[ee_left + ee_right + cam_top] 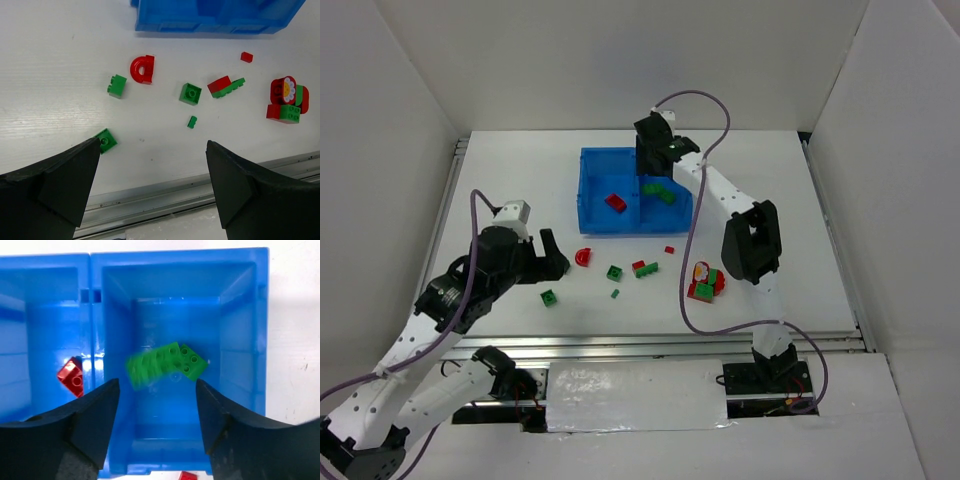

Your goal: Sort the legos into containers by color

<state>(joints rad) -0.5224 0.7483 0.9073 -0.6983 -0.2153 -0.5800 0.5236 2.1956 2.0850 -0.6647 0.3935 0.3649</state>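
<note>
Both my jaws are spread wide, gripping nothing.
My right gripper (157,405) hangs over the translucent blue plastic two-compartment tray (260,315): a blurred green studded brick (165,365) in its right compartment, a small red brick (71,376) in its left; my left gripper (152,165) hovers above loose red and green bricks (190,93) near the tray.
</note>
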